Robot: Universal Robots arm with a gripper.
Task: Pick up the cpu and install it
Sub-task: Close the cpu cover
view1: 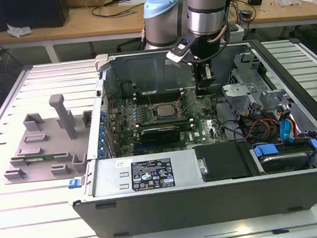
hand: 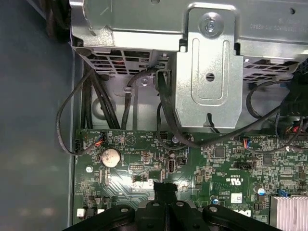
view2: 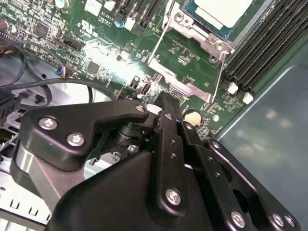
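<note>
step: cpu lies in its socket on the motherboard, so I judge the placing done | end effector: fingers pressed together, holding nothing, just beside the socket | next: needs slow, small motion near the metal frame

An open computer case lies on the slatted metal desk; the arm reaches down into it, jaws low over the green motherboard; the cpu sits in its socket, near the jaws on the exterior view's left; a grey fixture rests outside the case, further left.
</note>
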